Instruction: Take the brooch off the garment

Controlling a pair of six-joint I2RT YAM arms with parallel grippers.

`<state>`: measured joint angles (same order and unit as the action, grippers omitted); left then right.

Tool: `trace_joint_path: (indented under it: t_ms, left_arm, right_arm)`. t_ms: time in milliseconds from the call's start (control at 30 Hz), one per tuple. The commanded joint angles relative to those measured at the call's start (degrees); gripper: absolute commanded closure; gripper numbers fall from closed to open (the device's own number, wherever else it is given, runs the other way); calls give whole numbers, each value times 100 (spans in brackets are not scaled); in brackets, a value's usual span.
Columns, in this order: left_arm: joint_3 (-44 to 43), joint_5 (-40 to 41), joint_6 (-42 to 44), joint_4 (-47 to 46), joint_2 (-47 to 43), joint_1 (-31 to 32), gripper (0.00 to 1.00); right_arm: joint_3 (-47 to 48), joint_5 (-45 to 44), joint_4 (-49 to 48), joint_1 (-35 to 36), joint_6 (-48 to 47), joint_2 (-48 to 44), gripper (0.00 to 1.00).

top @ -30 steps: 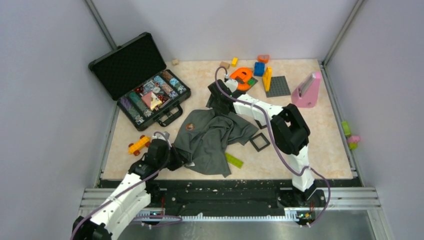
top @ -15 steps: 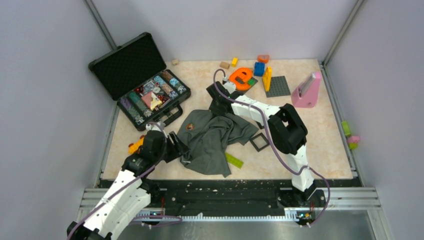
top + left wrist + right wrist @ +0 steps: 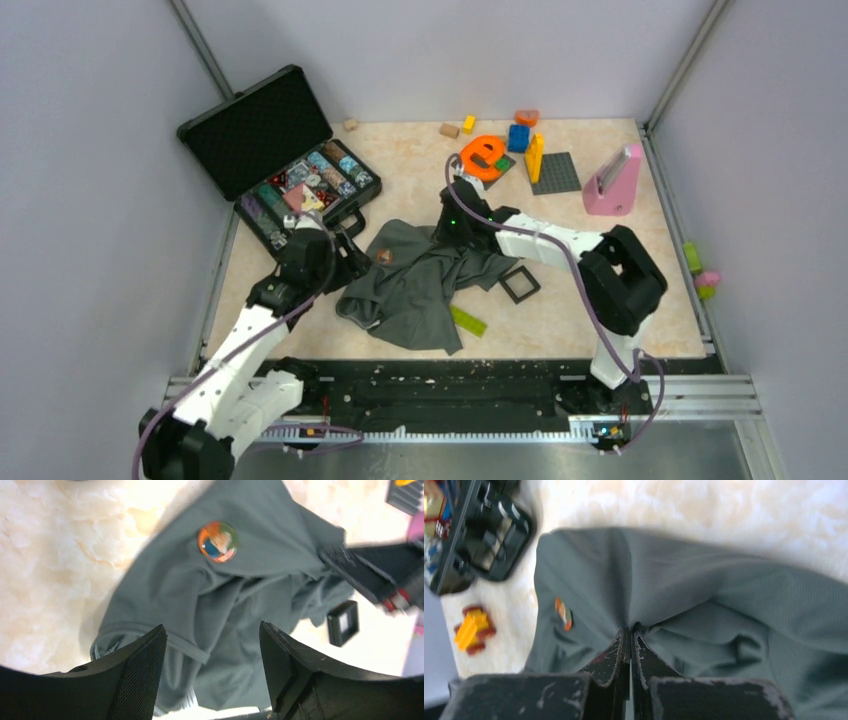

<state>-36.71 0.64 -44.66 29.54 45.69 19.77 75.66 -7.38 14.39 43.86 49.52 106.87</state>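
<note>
fabric of the garment [image 3: 724,595] is being clenched by the right pincer [image 3: 630,632]; left pincer [image 3: 212,645] is hovering released, empty.

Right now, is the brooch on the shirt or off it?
On. The brooch sits flat on the grey fabric of the shirt, with nothing gripping it.

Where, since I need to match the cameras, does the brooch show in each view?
Top external: brooch left of centre, on the garment.
Left wrist: brooch upper middle.
Right wrist: brooch left of centre, edge-on.
Shared landmark: the grey garment under it.
</note>
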Motion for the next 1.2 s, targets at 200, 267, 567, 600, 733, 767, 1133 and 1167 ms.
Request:
trace_joint_path:
  t_ms: [200,267,567,600,733,767,1133,1167]
  left_arm:
    - [252,-820,835,-2559,1603,-388,31]
    - [320,-1595,1278,-3088,1713,-426,31]
    - [11,-1985,2206,-3617,2404,-439,29]
    - [-75,-1973,2212,-3607,2560,-439,29]
    - [-540,-2135,2252,-3384,3346,-443,29]
    - [-685,-2146,2252,-3271,3532,-444,29]
    - [-1636,-3230,2219,-3176,4931,-595,45]
    - [-1657,-3324,2194,-3182,4977,-603,54]
  right_arm:
    - [-1703,707,-1160,-74,-1144,-1309,100]
    - [-1846,864,-1253,-136,-1183,-1317,100]
    - [-1888,1280,-1393,-415,-1398,-1209,100]
    - [-1866,1322,-1393,-432,-1432,-1199,100]
    - [-1757,1410,-1389,-464,-1533,-1121,100]
    - [-1725,1428,-1368,-466,-1555,-1099,100]
    - [-1611,1490,-1342,-515,-1590,-1043,100]
    - [-1595,1500,-1334,-530,-1591,-1037,100]
